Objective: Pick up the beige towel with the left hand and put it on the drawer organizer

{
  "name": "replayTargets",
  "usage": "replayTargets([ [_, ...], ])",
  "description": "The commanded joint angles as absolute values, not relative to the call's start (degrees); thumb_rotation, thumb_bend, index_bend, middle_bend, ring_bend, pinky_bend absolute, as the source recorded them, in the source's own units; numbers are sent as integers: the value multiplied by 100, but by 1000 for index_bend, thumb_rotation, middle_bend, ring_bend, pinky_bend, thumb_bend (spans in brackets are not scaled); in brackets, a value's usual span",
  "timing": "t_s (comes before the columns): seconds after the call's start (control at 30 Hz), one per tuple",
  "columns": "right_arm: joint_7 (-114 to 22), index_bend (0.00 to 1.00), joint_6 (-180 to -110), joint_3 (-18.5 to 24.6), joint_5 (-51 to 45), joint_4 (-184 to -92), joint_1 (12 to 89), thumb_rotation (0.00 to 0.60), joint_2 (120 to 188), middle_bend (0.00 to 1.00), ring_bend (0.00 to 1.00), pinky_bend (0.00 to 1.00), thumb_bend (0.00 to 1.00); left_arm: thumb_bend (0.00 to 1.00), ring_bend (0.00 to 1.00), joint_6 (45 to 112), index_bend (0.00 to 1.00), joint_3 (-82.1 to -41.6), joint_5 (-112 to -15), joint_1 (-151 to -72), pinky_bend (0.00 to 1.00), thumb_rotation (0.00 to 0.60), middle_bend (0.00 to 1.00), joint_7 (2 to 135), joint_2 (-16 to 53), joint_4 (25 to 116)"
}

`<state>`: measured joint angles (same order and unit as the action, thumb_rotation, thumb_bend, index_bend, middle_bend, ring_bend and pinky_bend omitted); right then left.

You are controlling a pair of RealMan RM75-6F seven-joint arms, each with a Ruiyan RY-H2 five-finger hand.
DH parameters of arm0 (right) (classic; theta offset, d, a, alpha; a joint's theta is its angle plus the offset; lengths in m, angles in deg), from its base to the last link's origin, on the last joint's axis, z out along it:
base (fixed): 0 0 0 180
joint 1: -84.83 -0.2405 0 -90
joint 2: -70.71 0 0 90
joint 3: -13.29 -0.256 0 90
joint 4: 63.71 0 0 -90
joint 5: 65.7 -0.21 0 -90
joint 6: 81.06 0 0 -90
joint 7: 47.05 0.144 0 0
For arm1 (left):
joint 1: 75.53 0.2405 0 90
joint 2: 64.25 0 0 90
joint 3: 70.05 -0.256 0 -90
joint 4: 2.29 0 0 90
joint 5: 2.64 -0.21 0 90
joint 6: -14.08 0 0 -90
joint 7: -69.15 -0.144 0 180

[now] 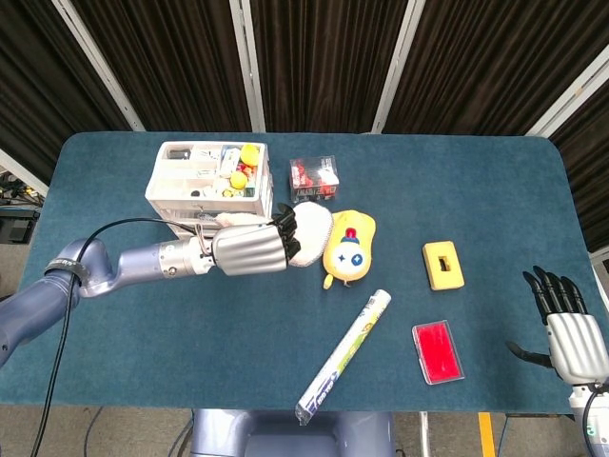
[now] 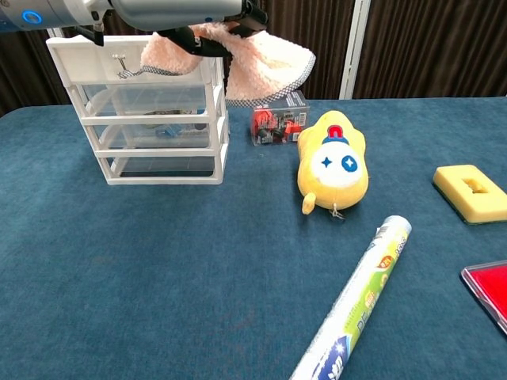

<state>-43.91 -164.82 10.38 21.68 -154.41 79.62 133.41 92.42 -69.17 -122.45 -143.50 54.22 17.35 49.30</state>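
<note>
My left hand [image 1: 251, 250] grips the beige towel [image 1: 310, 232], held in the air just right of the white drawer organizer [image 1: 171, 197]. In the chest view the left hand [image 2: 178, 11] is at the top edge, level with the organizer's [image 2: 150, 119] top, and the towel [image 2: 257, 67] hangs from it over the organizer's right front corner. The organizer's top tray holds several small items. My right hand [image 1: 568, 328] is held open in the air above the table's right front edge, far from the towel.
A yellow plush toy [image 1: 348, 248] lies right of the towel, with a clear box of red items [image 1: 313, 177] behind it. A yellow sponge block [image 1: 442, 265], a red flat case [image 1: 438, 350] and a rolled tube [image 1: 344, 354] lie further right and front.
</note>
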Motion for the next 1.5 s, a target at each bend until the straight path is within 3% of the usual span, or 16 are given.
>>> replayTargets([
  [0.03,-4387,0,-16486,1037,2170,-15438,7962,600,13341,0,0,0,10,685,577,9263,928,-6929,-12225,-14360,496,600,751,5432,1742,4921],
  [1.5,-4393,0,-16503,1044,2173,-15462,7979,600,13328,0,0,0,9,689,577,9301,929,-7117,-12058,-14427,496,600,751,5325,1650,4894],
])
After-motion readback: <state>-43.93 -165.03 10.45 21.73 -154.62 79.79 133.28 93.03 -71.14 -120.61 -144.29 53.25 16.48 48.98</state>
